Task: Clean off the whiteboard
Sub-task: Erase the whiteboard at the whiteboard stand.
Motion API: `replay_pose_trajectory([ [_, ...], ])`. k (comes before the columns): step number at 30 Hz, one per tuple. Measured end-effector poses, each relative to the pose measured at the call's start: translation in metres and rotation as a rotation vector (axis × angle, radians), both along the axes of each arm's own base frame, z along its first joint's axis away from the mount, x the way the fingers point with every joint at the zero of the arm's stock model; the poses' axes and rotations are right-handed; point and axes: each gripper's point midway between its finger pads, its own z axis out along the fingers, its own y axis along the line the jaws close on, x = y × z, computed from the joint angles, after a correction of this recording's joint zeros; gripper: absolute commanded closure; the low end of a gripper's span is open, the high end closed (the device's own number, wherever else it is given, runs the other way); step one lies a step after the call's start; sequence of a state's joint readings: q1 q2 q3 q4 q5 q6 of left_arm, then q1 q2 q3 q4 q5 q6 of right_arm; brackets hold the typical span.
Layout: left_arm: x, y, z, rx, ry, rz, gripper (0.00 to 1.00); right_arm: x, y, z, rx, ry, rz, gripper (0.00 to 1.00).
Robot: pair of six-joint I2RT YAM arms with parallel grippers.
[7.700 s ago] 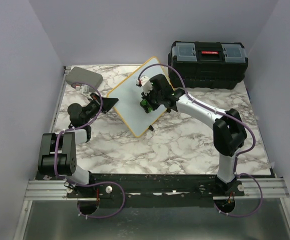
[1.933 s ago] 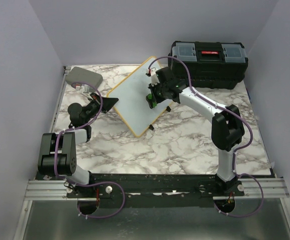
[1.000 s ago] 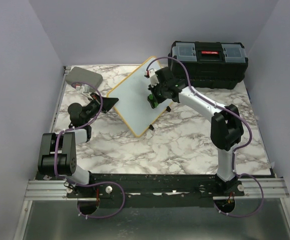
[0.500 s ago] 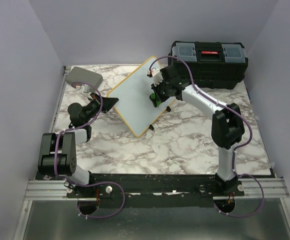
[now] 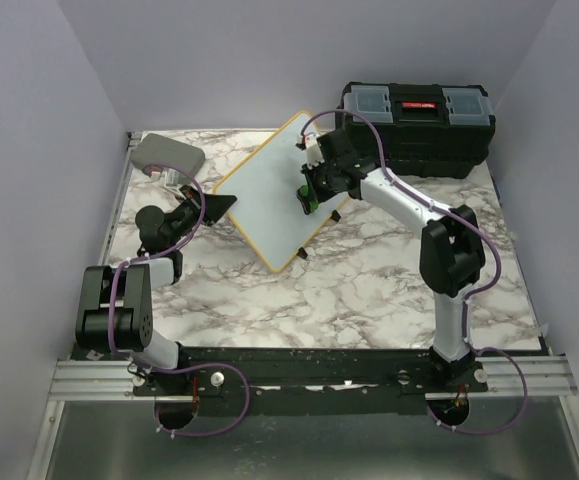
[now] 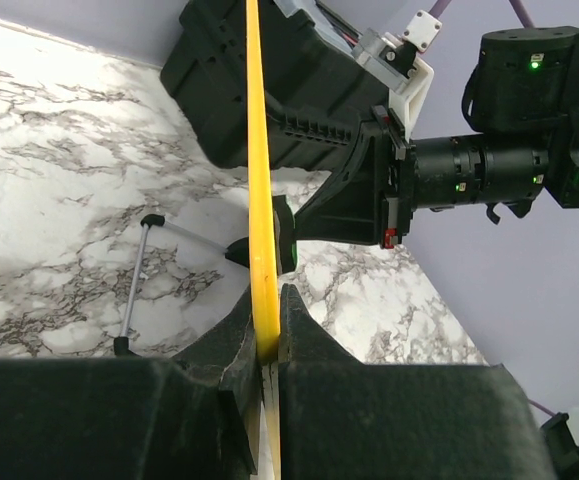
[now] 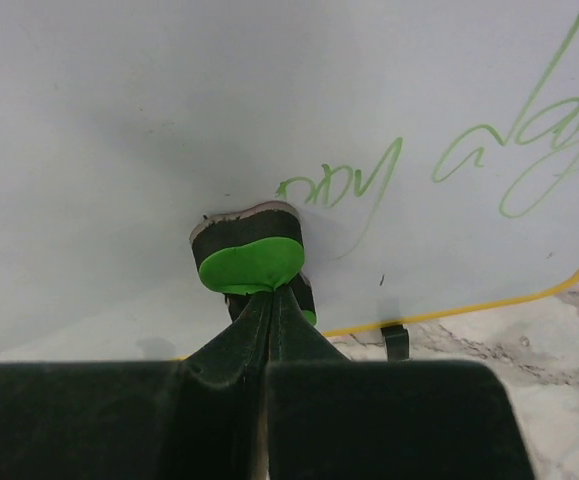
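Whiteboard [image 5: 269,195] beside closed black toolbox [image 5: 416,128]

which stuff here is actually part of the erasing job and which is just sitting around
In the job:
whiteboard, its edge clamped by the left gripper
green eraser, pinched in the right gripper, against the board
green writing not yet wiped

Lying about:
black toolbox
grey case
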State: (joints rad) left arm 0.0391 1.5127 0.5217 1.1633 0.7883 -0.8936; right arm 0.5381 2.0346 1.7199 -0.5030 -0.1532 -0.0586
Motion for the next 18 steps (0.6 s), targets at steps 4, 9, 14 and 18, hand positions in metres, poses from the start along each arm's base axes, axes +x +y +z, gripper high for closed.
replay_pose_trajectory([
  [4,0.001,0.001,0.000,-0.001,0.001,0.006,1.00,0.011,-0.003,0.004,-0.017,-0.046,-0.056,0.99],
  [9,0.001,0.001,0.000,0.001,0.000,0.007,1.00,0.022,-0.009,0.009,-0.029,-0.090,-0.102,0.99],
  [14,0.001,0.001,0.000,0.001,0.000,0.007,1.00,0.020,-0.003,0.008,-0.012,-0.088,-0.059,0.99],
  [18,0.001,0.001,0.000,0.001,0.000,0.007,1.00,0.012,0.004,0.011,0.044,-0.054,0.052,0.99],
])
